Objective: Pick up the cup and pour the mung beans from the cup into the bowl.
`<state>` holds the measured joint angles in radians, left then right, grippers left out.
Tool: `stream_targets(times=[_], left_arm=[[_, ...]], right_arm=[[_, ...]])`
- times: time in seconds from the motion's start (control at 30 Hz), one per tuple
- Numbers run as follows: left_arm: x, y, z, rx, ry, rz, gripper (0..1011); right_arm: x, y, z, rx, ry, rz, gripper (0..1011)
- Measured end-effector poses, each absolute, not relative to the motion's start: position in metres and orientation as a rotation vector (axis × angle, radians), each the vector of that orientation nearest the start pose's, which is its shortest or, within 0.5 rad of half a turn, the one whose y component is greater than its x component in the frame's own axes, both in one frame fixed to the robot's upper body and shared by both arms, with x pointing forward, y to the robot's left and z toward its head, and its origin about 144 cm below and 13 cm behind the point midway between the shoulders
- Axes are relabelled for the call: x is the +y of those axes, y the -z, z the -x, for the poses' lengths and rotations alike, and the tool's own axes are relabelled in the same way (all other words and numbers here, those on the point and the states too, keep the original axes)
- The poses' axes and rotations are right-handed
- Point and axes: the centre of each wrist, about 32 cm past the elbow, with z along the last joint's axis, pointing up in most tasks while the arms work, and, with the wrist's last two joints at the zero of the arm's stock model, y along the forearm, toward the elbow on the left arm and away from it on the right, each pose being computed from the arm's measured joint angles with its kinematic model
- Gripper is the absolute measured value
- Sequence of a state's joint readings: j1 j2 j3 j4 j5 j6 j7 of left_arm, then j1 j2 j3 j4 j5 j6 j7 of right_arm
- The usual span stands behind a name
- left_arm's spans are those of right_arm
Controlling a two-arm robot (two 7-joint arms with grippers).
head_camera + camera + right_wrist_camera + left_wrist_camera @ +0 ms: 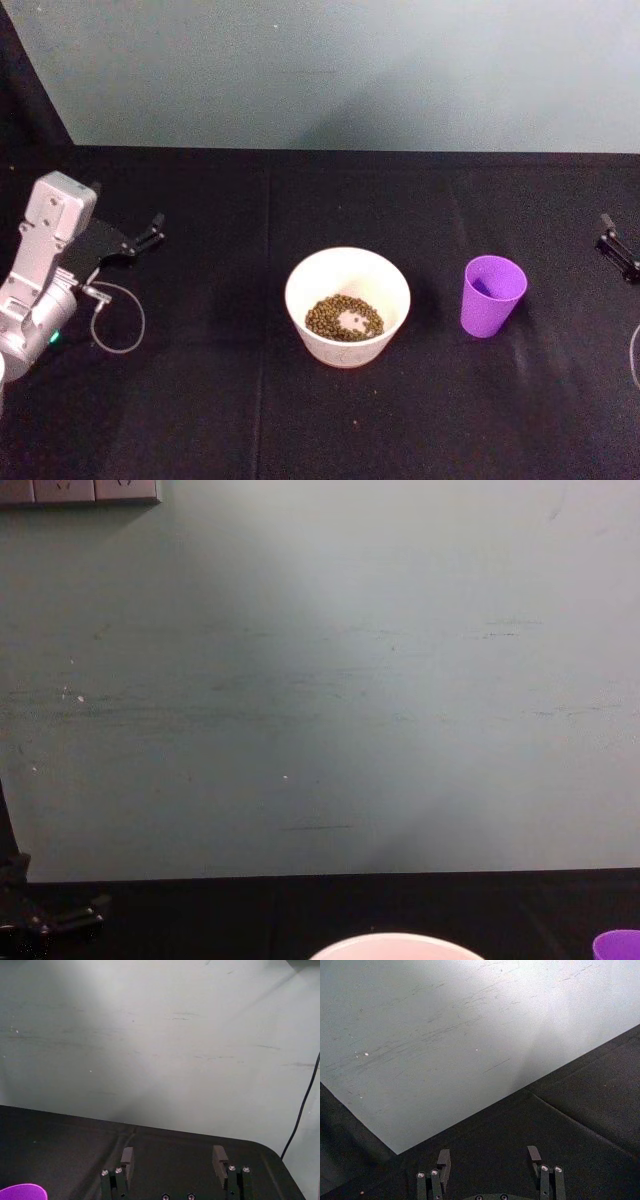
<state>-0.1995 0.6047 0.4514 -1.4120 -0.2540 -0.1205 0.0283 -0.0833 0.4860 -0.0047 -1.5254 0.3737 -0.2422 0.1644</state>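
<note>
The bowl (347,305) is wide, round and smooth, and it stands in the middle of the desk (200,420), which has a black cloth cover. The beans (343,317), tiny round grains, lie inside it. The cup (492,295), smooth and tapered, stands upright to its right, apart from it. The left hand (490,1156) and the right hand (173,1156) are both wide, holding nothing, near the desk sides.

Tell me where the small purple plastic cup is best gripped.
Grip the small purple plastic cup across its mid wall, from the right gripper side: it stands upright, tapered, handleless, right of the pale round bowl.
</note>
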Motion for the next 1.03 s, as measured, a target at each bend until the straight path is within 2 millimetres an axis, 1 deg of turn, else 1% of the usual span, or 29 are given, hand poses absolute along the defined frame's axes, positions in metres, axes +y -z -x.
stream_targets(times=[1.03], left_arm=[[0.3097,-1.1398,-0.4886,-0.285,-1.248,-0.304,1000]], right_arm=[[-0.3715,-1.1406,-0.4337,-0.17,1.409,0.012,1002]])
